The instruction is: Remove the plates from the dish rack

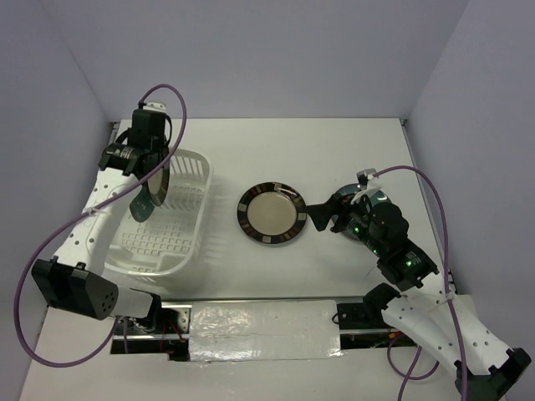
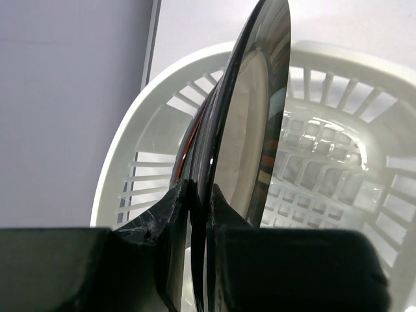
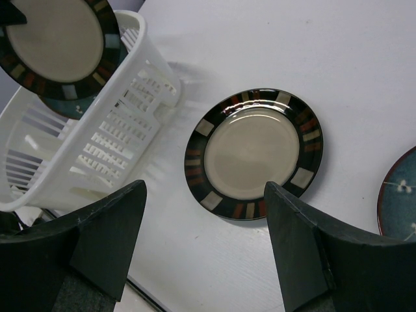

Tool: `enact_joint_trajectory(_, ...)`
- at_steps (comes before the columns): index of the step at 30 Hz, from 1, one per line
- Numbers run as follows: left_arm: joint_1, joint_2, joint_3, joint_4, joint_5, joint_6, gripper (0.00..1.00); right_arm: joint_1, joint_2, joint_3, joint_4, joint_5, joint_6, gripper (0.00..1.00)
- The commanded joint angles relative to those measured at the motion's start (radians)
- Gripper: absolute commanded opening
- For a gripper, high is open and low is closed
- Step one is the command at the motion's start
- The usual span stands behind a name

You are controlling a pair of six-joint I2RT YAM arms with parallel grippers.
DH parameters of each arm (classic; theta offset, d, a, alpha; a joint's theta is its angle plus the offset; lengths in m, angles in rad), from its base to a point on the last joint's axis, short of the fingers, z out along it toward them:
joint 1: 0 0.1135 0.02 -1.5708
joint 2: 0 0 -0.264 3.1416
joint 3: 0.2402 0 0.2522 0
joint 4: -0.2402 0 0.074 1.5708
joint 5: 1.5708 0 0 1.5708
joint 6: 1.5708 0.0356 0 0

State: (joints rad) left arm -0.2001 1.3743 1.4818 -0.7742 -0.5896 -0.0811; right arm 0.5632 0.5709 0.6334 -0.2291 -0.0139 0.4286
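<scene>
My left gripper (image 1: 155, 171) is shut on the rim of a beige-centred, black-rimmed plate (image 1: 158, 182) and holds it upright above the white dish rack (image 1: 180, 251). The left wrist view shows this plate (image 2: 250, 130) edge-on between the fingers (image 2: 200, 188). A dark teal plate (image 3: 68, 107) stands in the rack (image 3: 117, 130) just behind it. A second beige plate (image 1: 270, 213) lies flat on the table. My right gripper (image 1: 318, 217) is open and empty, hovering just right of it (image 3: 253, 153). Another teal plate (image 3: 400, 201) lies at the right.
The rack's slotted wall (image 2: 156, 97) and grid floor (image 2: 312, 169) lie beneath the held plate. Grey walls enclose the table on the left, back and right. A reflective strip (image 1: 259, 322) runs along the near edge between the arm bases.
</scene>
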Motion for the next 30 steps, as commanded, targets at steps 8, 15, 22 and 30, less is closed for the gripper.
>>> enact_joint_trajectory(8, -0.012, -0.109, 0.124, 0.127, 0.042, -0.057, 0.00, 0.004, -0.013, 0.005, 0.034, 0.011, -0.011, 0.80)
enact_joint_trajectory(15, -0.012, -0.135, 0.212, 0.104, 0.120, -0.100, 0.00, 0.004, -0.011, 0.005, 0.031, 0.011, -0.014, 0.80)
enact_joint_trajectory(22, -0.012, -0.178, 0.222, 0.135, 0.144, -0.152, 0.00, 0.006, -0.016, 0.005, 0.033, 0.011, -0.013, 0.80)
enact_joint_trajectory(30, -0.030, -0.089, 0.247, 0.183, 0.698, -0.356, 0.00, 0.004, -0.013, 0.003, 0.034, 0.012, -0.001, 0.80)
